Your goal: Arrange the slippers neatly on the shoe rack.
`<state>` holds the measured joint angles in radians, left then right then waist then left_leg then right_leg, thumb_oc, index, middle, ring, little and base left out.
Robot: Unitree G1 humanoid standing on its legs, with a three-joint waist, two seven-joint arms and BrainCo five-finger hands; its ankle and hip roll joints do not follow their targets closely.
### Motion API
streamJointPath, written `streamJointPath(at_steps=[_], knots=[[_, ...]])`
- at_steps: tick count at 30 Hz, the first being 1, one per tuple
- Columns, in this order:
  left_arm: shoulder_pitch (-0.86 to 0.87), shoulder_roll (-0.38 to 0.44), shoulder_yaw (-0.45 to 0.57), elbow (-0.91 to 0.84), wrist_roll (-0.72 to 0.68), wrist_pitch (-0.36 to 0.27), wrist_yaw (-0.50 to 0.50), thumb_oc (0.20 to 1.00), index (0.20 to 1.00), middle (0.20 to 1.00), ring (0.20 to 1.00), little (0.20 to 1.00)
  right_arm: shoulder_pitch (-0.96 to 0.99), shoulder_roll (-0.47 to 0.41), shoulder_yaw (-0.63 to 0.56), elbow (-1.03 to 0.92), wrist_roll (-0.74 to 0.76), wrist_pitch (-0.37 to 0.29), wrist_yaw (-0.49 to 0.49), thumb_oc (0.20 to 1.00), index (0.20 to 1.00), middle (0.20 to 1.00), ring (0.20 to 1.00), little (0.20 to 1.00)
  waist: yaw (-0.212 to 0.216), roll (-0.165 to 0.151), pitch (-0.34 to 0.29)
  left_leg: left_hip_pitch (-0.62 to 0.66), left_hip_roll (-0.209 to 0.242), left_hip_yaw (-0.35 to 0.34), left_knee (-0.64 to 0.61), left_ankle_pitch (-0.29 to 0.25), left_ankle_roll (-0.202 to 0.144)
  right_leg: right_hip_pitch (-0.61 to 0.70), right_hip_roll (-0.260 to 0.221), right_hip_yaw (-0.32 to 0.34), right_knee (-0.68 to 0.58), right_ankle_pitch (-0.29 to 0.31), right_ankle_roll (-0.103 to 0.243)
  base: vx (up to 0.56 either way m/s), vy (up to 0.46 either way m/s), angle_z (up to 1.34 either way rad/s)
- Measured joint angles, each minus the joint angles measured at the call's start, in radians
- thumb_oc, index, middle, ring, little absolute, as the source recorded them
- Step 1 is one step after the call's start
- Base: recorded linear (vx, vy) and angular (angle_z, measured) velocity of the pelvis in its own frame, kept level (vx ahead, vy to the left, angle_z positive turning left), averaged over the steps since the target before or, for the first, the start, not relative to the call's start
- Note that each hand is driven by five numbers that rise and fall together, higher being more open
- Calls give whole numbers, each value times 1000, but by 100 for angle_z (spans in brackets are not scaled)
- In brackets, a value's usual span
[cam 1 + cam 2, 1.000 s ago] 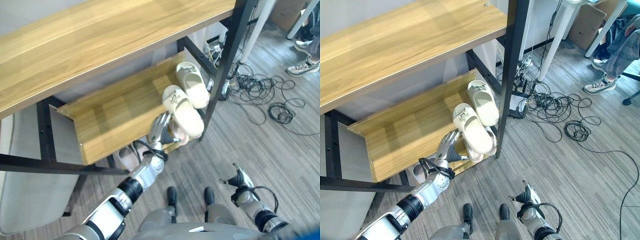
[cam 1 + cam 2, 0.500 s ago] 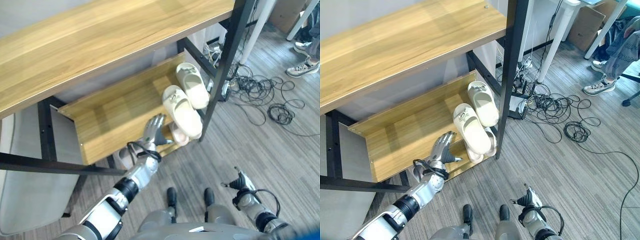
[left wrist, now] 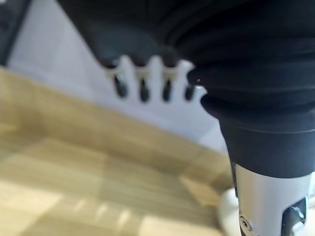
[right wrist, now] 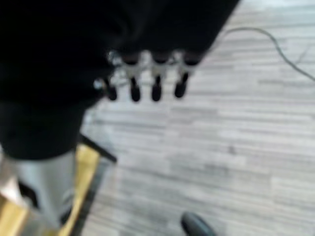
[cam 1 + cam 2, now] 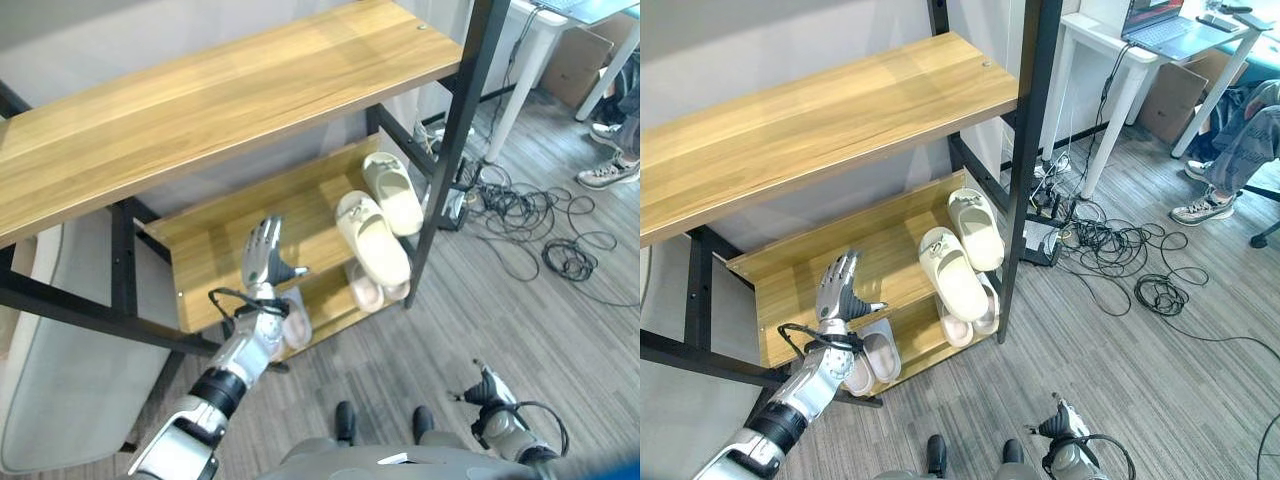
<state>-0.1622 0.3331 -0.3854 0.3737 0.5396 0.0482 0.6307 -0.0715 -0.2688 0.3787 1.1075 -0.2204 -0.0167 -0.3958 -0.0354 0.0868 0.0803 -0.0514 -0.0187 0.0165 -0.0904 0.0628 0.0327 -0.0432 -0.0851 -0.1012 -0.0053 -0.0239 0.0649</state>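
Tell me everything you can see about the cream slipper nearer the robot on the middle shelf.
The near cream slipper looks like soft moulded foam, closed at the toe with a small ornament on the upper and an open heel. It lies sole down on the wooden middle shelf, toe toward the wall, its heel reaching over the shelf's front edge. It sits close beside the second cream slipper. The left hand is apart from it.
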Motion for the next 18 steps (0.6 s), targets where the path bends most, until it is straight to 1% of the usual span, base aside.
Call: streamJointPath(at_steps=[1, 2, 3, 4, 7, 9, 12, 15, 17, 18], knots=[[39, -5, -2, 1, -9, -17, -13, 1000, 1000, 1000, 1000, 1000, -8, 10, 10, 3, 0, 1, 2, 1000, 1000, 1000, 1000, 1000, 8, -4, -6, 0, 1, 0, 0, 0, 0, 4, 2, 0, -9, 4, -1, 0, 0, 0], [39, -5, -2, 1, -9, -17, -13, 1000, 1000, 1000, 1000, 1000, -8, 10, 10, 3, 0, 1, 2, 1000, 1000, 1000, 1000, 1000, 8, -4, -6, 0, 1, 0, 0, 0, 0, 4, 2, 0, -9, 4, -1, -4, -31, 3], [86, -10, -15, 3, -51, -41, -53, 1000, 1000, 1000, 1000, 1000, -14, 33, 38, -12, -2, -2, 22, 1000, 1000, 1000, 1000, 1000, 34, -14, -13, 4, 2, -3, 0, 1, -2, 20, 4, -3, -33, 15, -1, -11, -28, 5], [94, -7, -28, 3, -70, -56, -87, 1000, 1000, 1000, 1000, 1000, -26, 33, 57, -15, -2, -2, 31, 1000, 1000, 1000, 1000, 1000, 48, -14, -15, 5, 2, -5, 0, 3, -4, 25, 4, -4, -38, 19, 2, -49, -24, 9], [95, 34, -115, 0, -77, -87, -135, 1000, 1000, 1000, 1000, 1000, -21, 35, 61, -13, -2, -11, 40, 1000, 1000, 1000, 1000, 1000, 51, -21, -20, 8, 1, -11, 0, 6, -8, 38, 4, -11, -59, 30, -2, -26, -10, 5], [100, 41, -129, 1, -67, -100, -153, 1000, 1000, 1000, 1000, 1000, -15, 33, 61, -11, -8, -12, 40, 1000, 1000, 1000, 1000, 1000, 52, -22, -22, 8, 2, -13, 0, 8, -10, 44, 6, -12, -66, 34, -3, -30, -9, 0], [113, 48, -124, 1, -38, -104, -155, 1000, 1000, 1000, 1000, 1000, -8, 34, 62, -10, -19, -12, 40, 1000, 1000, 1000, 1000, 1000, 51, -23, -23, 9, 4, -16, 0, 10, -13, 51, 9, -14, -77, 36, 0, -6, -8, 2], [130, 85, -113, -1, -35, -112, -155, 1000, 1000, 1000, 1000, 1000, -10, 35, 64, -11, -20, -13, 41, 1000, 1000, 1000, 1000, 1000, 56, -26, -25, 9, 9, -24, 0, 13, -18, 59, 14, -22, -85, 39, 0, -23, -22, 7], [235, 129, -56, -24, -19, -140, -167, 1000, 1000, 1000, 1000, 1000, -7, 34, 64, -11, -21, -13, 43, 1000, 1000, 1000, 1000, 1000, 63, -24, -27, 18, 14, -29, 0, 14, -19, 71, 15, -27, -85, 39, 0, -35, -28, 6], [270, 135, -38, -29, -16, -147, -168, 1000, 1000, 1000, 1000, 1000, -7, 32, 64, -11, -22, -13, 43, 1000, 1000, 1000, 1000, 1000, 71, -23, -27, 22, 14, -29, 0, 14, -20, 75, 16, -29, -85, 39, 0, -25, -13, 7]])
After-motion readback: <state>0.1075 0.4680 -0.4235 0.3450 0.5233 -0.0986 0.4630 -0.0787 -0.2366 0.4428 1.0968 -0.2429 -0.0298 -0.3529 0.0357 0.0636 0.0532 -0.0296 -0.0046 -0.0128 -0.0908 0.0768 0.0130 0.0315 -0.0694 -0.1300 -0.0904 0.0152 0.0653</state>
